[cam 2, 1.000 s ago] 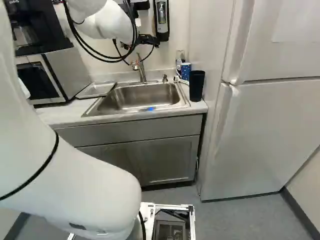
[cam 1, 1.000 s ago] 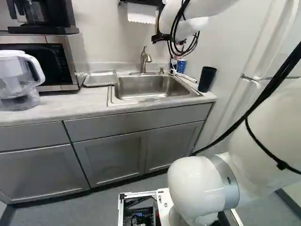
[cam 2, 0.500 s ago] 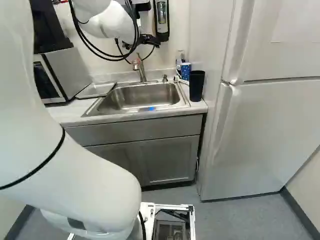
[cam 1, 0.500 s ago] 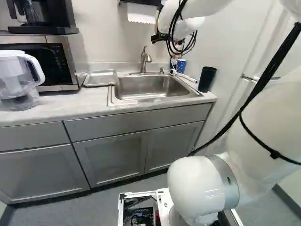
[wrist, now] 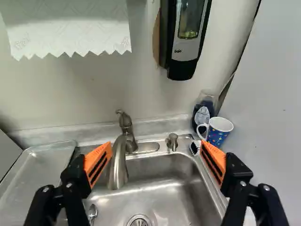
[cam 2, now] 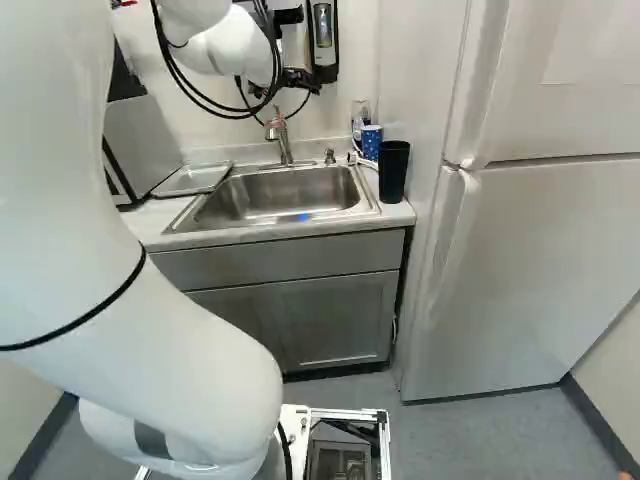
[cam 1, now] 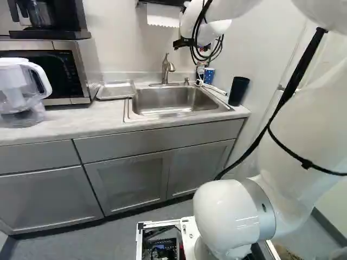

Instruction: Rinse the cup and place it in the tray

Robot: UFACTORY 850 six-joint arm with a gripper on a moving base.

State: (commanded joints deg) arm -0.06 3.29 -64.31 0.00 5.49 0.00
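- The fingers point(wrist: 99, 160) stand wide apart, holding nothing, facing the sink point(wrist: 162, 200).
- With twelve straight ahead of them, the blue cup point(wrist: 218, 136) stands upright near one o'clock, handle toward nine.
- Reaching it seems the step in hand: better turned so neither pad catches the handle, and kept off the bottle point(wrist: 202, 117) just behind.
- The tray point(wrist: 37, 174) lies near ten.
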